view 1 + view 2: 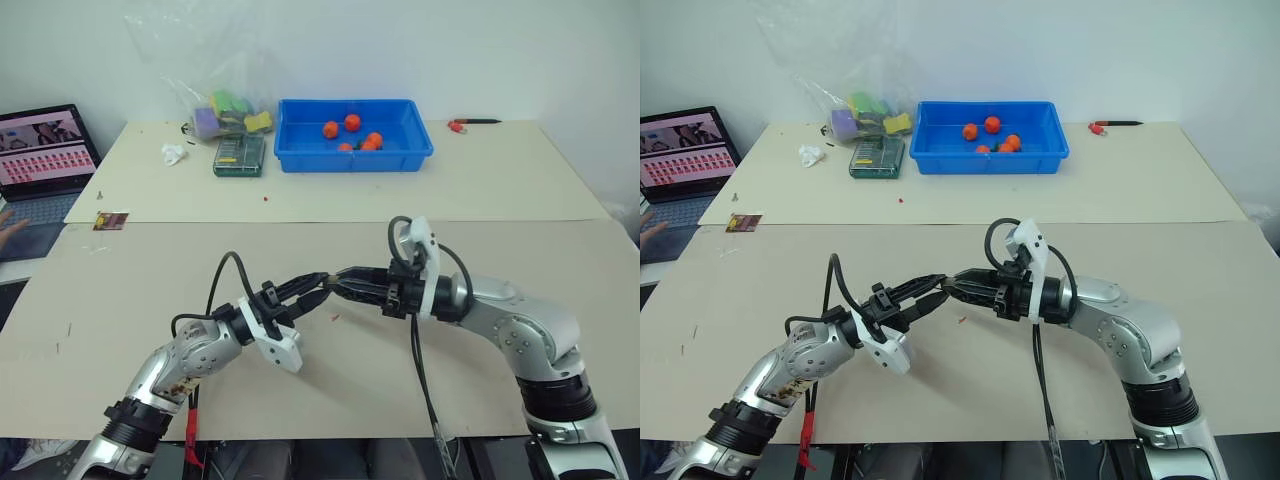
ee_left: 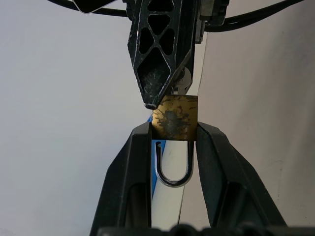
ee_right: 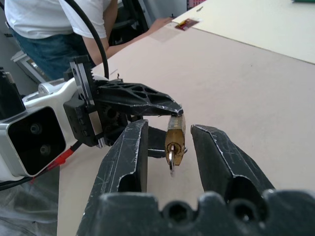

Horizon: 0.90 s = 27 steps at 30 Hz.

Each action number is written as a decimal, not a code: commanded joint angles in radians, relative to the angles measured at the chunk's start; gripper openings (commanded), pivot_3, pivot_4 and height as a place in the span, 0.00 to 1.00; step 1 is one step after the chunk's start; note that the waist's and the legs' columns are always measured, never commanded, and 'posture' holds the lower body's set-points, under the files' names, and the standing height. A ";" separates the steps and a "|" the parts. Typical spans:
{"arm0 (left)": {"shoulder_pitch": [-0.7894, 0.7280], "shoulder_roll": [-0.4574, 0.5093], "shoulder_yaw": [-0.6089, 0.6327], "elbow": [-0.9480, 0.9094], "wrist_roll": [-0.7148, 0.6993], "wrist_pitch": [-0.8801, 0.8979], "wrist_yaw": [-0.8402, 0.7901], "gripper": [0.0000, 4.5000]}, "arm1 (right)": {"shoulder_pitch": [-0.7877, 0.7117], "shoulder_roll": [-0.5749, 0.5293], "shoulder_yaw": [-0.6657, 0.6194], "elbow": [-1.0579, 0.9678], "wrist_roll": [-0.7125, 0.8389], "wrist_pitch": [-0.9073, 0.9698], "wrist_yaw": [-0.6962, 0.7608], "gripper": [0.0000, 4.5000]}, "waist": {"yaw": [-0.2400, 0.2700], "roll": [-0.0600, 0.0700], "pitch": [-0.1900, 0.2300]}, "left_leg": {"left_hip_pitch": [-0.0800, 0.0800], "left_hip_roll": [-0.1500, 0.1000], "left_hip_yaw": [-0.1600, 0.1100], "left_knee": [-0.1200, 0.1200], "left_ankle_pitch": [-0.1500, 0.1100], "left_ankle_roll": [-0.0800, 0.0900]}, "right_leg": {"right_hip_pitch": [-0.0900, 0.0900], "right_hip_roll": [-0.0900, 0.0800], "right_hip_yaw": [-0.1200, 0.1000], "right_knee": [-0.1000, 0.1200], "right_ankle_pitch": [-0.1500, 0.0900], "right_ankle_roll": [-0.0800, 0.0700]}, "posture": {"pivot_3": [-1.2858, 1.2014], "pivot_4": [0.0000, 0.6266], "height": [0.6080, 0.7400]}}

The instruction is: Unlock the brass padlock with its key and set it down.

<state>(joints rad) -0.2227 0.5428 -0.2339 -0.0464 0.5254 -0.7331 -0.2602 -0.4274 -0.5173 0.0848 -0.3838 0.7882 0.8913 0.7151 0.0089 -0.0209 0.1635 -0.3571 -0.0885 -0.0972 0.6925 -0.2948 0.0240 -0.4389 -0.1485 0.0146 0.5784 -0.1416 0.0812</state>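
Nearest of all, the left gripper (image 2: 173, 135) is pinching the brass padlock (image 2: 174, 117) by its two narrow edges, its fingers closed snugly on the lock body, with the silver shackle (image 2: 173, 169) looping back down between the fingers toward the wrist and the keyhole end pointing out toward the other arm. So the lock's long axis is lying along the gripper, roughly level above the table (image 1: 150, 290). The key (image 3: 171, 162) is sitting in the keyhole, its bow hanging out of the lock's end. The right gripper (image 3: 170, 147) is standing partly open around that key, one finger on each side, and I cannot tell whether either pad is actually touching it. Both arms are reaching inward from the table's near edge, forearms low and elbows out, so the two grippers are meeting tip to tip in the air over the middle of the front tabletop. Bare surface is lying all around them; the blue bin (image 1: 300, 150), green case (image 1: 238, 156) and plastic bag (image 1: 215, 105) are standing well apart at the far side, and a laptop (image 1: 45, 150) is at the far left.
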 commanded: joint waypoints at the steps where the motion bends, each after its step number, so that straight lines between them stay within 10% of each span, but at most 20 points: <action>1: -0.012 -0.007 0.006 -0.036 -0.014 0.003 0.002 0.18 | -0.021 0.012 0.006 -0.042 -0.005 -0.010 -0.006 0.40 | 0.000 0.000 0.000 | 0.000 0.000 0.000 0.000 0.000 0.000 | 0.000 0.000 0.000 0.000 0.000 0.000 | 0.52 0.24 1.00; 5: -0.012 -0.010 0.006 -0.037 -0.013 0.006 0.000 0.18 | -0.026 0.018 0.013 -0.037 -0.014 -0.013 -0.008 0.40 | 0.000 0.000 0.000 | 0.000 0.000 0.000 0.000 0.000 0.000 | 0.000 0.000 0.000 0.000 0.000 0.000 | 0.52 0.24 1.00; 11: -0.010 -0.012 0.005 -0.045 -0.013 0.014 -0.002 0.18 | -0.035 0.027 0.007 -0.031 -0.011 -0.006 -0.011 0.04 | 0.000 0.000 0.000 | 0.000 0.000 0.000 0.000 0.000 0.000 | 0.000 0.000 0.000 0.000 0.000 0.000 | 0.52 0.24 1.00; 21: -0.003 -0.019 0.001 -0.040 -0.092 0.055 -0.042 0.18 | -0.043 0.031 0.015 -0.024 -0.014 -0.001 -0.008 0.02 | 0.000 0.000 0.000 | 0.000 0.000 0.000 0.000 0.000 0.000 | 0.000 0.000 0.000 0.000 0.000 0.000 | 0.52 0.24 1.00; 27: 0.009 -0.024 -0.004 -0.041 -0.201 0.093 -0.108 0.75 | -0.050 0.032 0.011 -0.013 -0.021 -0.001 -0.003 0.02 | -0.003 0.000 0.000 | 0.000 0.000 0.000 0.000 0.000 0.000 | 0.000 0.000 0.000 0.000 0.000 0.000 | 0.52 0.24 1.00</action>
<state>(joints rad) -0.2184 0.5229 -0.2393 -0.0617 0.3635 -0.6477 -0.3563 -0.4549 -0.4881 0.1101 -0.3721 0.7521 0.8956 0.6999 0.0061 -0.0207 0.1636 -0.3571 -0.0884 -0.0973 0.6925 -0.2948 0.0240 -0.4391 -0.1485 0.0146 0.5784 -0.1416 0.0812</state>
